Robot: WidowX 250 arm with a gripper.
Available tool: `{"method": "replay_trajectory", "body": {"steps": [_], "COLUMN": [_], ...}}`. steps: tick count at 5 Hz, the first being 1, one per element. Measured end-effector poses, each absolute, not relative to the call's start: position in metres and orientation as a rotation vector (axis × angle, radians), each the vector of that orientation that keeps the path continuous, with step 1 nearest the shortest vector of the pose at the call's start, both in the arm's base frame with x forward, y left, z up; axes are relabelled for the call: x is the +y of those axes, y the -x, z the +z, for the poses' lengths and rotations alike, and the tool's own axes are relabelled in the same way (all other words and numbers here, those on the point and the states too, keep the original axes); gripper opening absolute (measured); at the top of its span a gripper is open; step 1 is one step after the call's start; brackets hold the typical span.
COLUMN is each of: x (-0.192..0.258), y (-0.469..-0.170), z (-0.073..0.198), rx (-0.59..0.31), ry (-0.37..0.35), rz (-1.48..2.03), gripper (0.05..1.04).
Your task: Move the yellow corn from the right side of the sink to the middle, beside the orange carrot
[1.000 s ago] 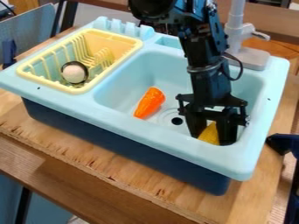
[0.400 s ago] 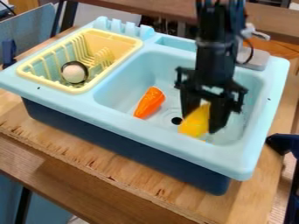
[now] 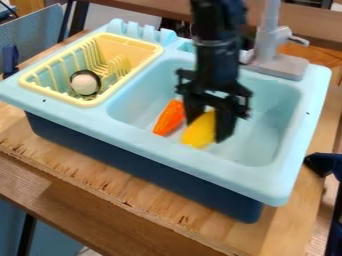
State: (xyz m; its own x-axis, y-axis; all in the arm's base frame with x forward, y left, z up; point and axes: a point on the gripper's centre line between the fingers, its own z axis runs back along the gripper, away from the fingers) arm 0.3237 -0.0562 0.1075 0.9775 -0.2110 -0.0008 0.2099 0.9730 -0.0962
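1. carried up and toward the orange toy (image 3: 169, 119) since earlier, the yellow toy (image 3: 198, 134) is now held over the sink (image 3: 200, 160).
2. it is clamped in the gripper (image 3: 208, 130).
3. a white round thing (image 3: 85, 83) is held in the rack (image 3: 56, 94).

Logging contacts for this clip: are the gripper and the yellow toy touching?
Touching. The camera view shows the gripper with the yellow toy held between its two fingers, one against each side.
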Motion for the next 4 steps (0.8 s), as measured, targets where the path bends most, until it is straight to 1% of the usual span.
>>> {"method": "replay_trajectory", "body": {"steps": [1, 2, 4], "x": [-0.050, -0.040, -0.032], "y": [-0.324, -0.332, -0.357], "z": [0.102, 0.095, 0.086], "rx": [0.026, 0.027, 0.030], "ry": [0.097, 0.086, 0.072], "rz": [-0.209, -0.211, -0.246], "gripper": [0.634, 0.634, 0.634]}}
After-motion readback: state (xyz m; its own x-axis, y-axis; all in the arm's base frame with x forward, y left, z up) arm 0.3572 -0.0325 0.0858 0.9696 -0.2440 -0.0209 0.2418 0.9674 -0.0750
